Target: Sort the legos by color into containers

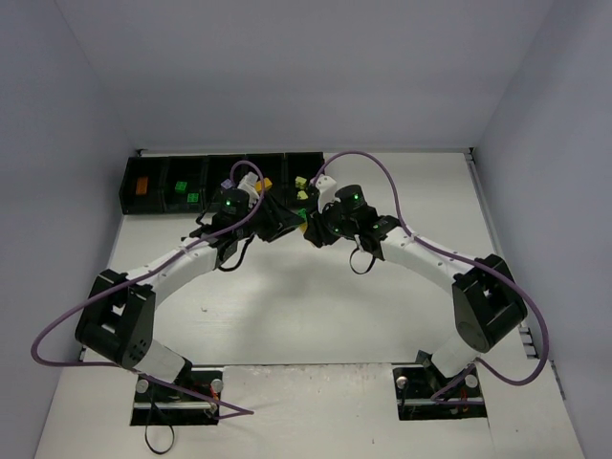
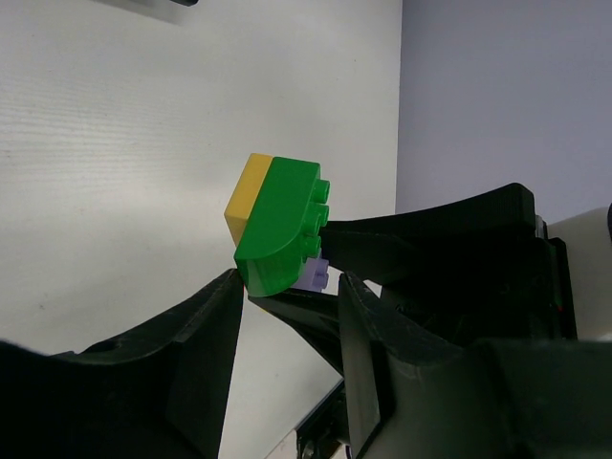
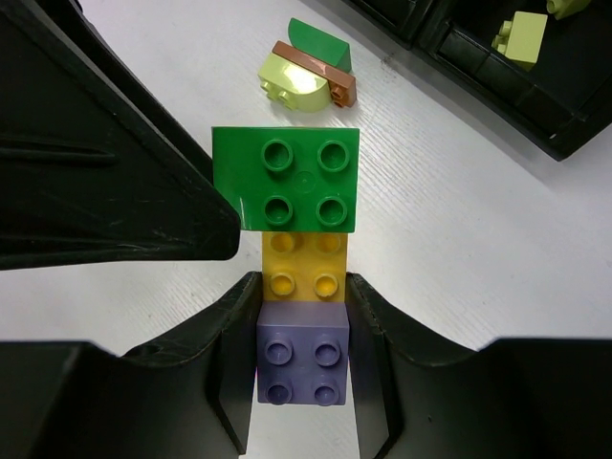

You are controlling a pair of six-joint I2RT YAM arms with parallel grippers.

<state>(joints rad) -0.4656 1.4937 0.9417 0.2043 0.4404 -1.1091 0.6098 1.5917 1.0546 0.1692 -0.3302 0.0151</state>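
White table (image 1: 316, 325), grey walls. Just in front of the bins (image 1: 163, 182), the right gripper (image 3: 301, 287) is clenched on the lilac end of a stack (image 2: 277, 225): lilac brick (image 3: 301, 363), yellow brick (image 3: 301, 268), green brick (image 3: 285, 180) outermost. Left gripper (image 2: 287, 292): fingers flank the green brick; grip cannot be confirmed. A lime-brown-green cluster (image 3: 306, 72) lies nearer the bins.

Overhead view: the stacked bricks (image 1: 306, 227) between left hand (image 1: 287, 223) and right hand (image 1: 319, 229) are too small to tell apart. The bin row (image 1: 164, 182) is partly covered along its right half.

Left wrist view: lilac brick (image 2: 314, 277) mostly hidden behind green brick (image 2: 282, 225). Whether the left hand presses that green brick is undetermined.

Right wrist view: bin row cut off at 1 o'clock. Dark green piece (image 3: 320, 40) at 12 o'clock lies partly behind brown plate (image 3: 316, 69).
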